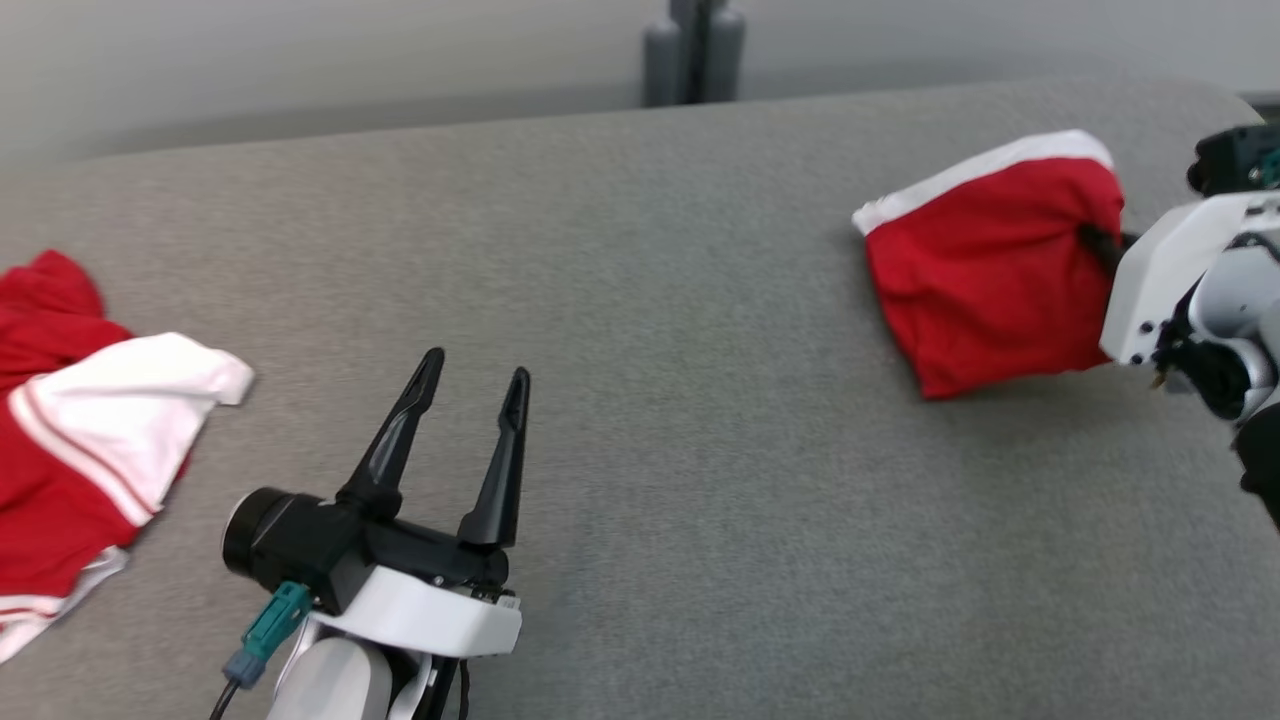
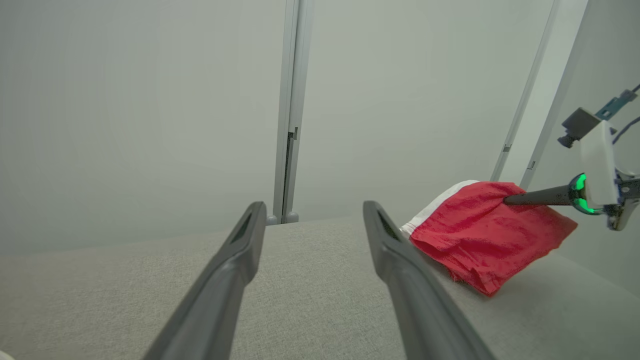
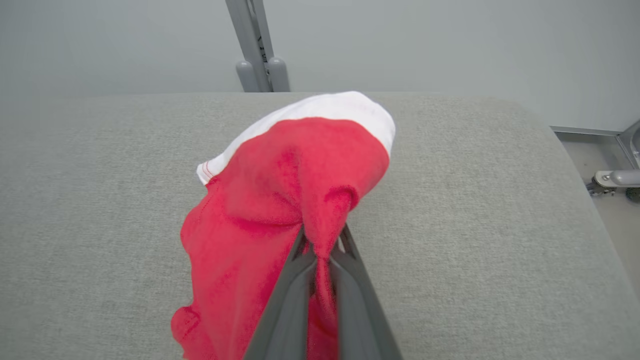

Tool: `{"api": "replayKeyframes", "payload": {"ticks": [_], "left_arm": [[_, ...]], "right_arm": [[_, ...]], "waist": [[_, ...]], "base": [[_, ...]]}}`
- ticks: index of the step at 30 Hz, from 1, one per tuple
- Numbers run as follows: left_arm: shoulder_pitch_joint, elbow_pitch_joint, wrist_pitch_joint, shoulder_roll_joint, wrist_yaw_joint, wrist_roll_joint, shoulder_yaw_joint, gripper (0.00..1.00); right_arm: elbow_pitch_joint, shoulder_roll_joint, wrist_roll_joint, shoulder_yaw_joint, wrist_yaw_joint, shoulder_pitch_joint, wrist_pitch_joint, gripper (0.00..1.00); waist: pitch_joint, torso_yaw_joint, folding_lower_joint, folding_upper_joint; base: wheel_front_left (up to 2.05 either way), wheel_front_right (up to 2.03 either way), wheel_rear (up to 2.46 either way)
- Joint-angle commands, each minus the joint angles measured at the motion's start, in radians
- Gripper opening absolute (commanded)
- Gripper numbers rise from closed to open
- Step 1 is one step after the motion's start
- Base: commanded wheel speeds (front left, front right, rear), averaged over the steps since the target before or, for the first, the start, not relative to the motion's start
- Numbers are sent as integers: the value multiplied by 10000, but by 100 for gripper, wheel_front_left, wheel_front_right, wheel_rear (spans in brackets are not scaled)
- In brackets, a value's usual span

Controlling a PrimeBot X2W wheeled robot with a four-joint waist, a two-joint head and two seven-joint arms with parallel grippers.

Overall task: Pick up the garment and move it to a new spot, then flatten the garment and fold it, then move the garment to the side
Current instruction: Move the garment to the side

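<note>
Red fabric garment with a white band (image 1: 990, 270): we see it bunched over the far right part of the grey fabric-covered table (image 1: 700, 450); we cannot tell whether its lower corner touches the table.
Right gripper (image 3: 322, 240): its 2 dark fingers are pinched tight on a red fold of the garment, above the table's right end.
Left gripper (image 1: 476, 368): its 2 fingers are spread apart with nothing between them, over the table's near left part.
Crumpled red and white cloth (image 1: 90, 440): we see it lying at the table's left edge.
</note>
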Motion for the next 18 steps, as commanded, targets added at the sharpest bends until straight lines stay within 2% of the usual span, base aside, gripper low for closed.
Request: {"api": "replayKeyframes", "payload": {"ticks": [1,8,17,18], "left_arm": [[-244,32,0,45,-56,104,-40,100],[-853,119,-1,263,-130,372,-164,100],[-1180,157,0,362,-147,420,-200,100],[-1205,177,-1,354,-151,408,-234,100]], "right_arm": [[26,-67,-16,101,-1,-244,-110,0],[471,-295,-239,670,-1,-1358,-413,0],[1440,-379,-794,1078,-1,-2167,-837,0],[1586,-386,-882,1105,-1,-2238,-970,17]], "waist": [[822,-828,0,0],[1703,-1685,0,0],[2054,-1956,0,0],[2044,-1936,0,0]], "base": [[0,0,0],[0,0,0],[0,0,0],[0,0,0]]}}
